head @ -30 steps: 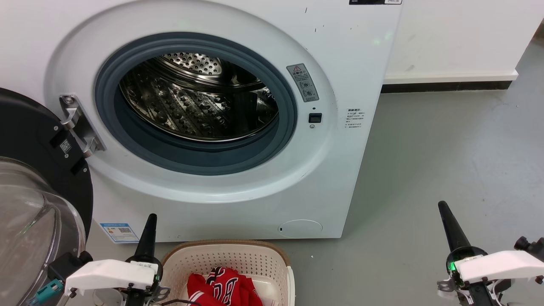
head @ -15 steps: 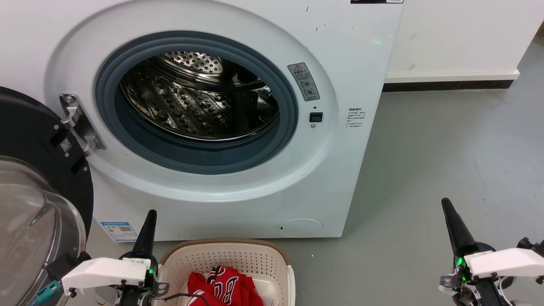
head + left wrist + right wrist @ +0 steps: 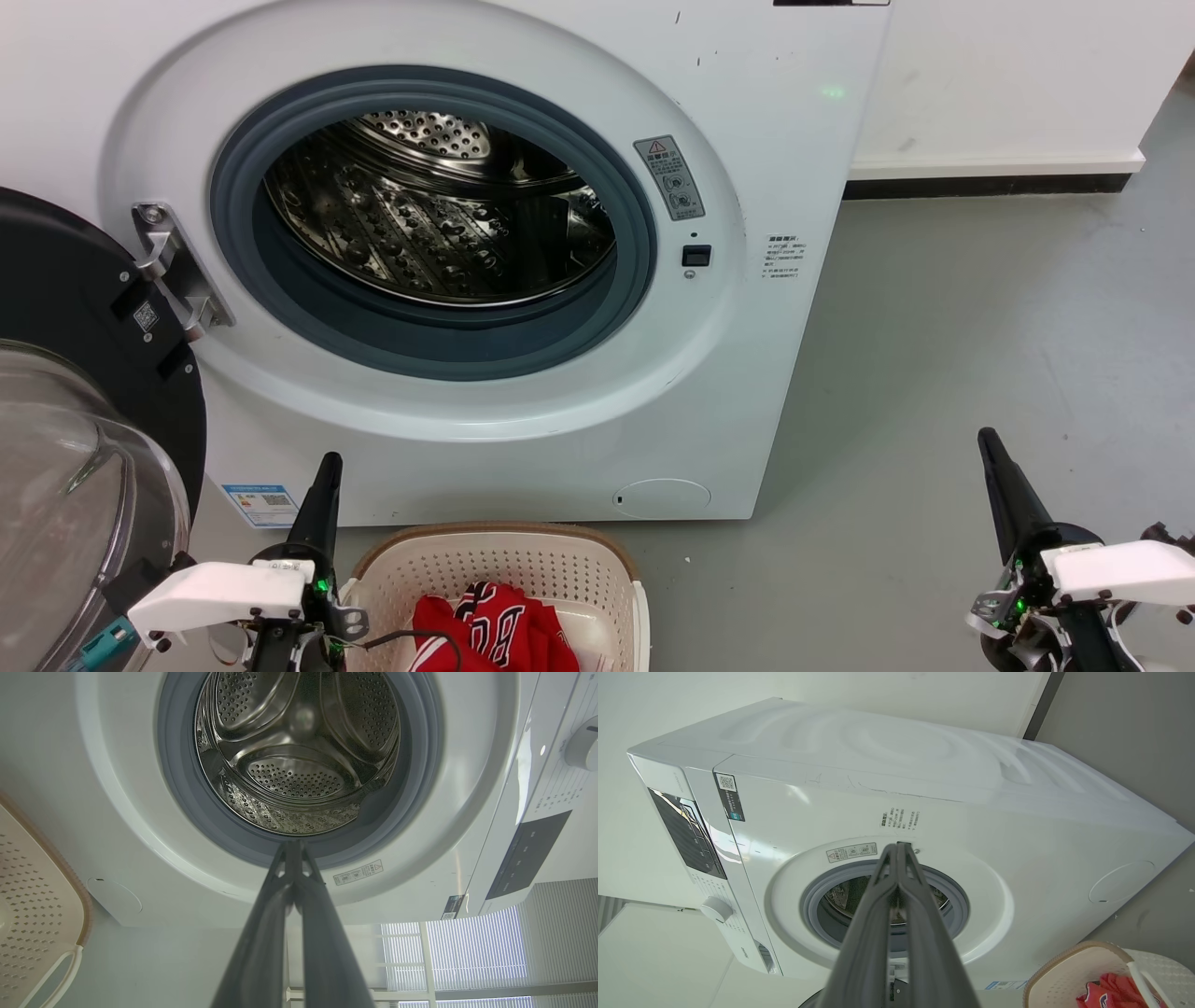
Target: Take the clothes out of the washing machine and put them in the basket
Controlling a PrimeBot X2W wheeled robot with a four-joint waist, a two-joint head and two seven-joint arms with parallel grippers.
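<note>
Red clothes (image 3: 495, 630): bunched in the basket (image 3: 485, 565), red cloth with a white print showing, lying toward its near end; nothing hangs over the rim.
Basket: cream, perforated and brown-rimmed, it stands on the floor (image 3: 934, 327) just in front of the washing machine (image 3: 775, 140) and below the porthole (image 3: 633, 257). That spot probably gives a pulled garment only a short drop.
Drum (image 3: 439, 224): bare perforated steel. The left wrist view looks along its bottom and back wall and shows no cloth. The head view cannot see the nearest strip behind the grey seal.
Door (image 3: 56, 280): swung wide to the robot's left, with its black frame and glass bowl clear of the opening, so the reach is unobstructed.
Left tool (image 3: 330, 462): clenched on nothing, with its fingers pressed tip to tip. It sits low beside the basket's left edge, aimed at the porthole and apart from it.
Right tool (image 3: 990, 443): also clenched and empty. It is well out to the right above bare floor and angled toward the machine's front.
Posture: both arms sit low and wide of the basket, which keeps them off the clothes. This reads as a resting stance, not a reach.
Progress: judged complete or nearly so, pending a look at the hidden front lip of the drum.
</note>
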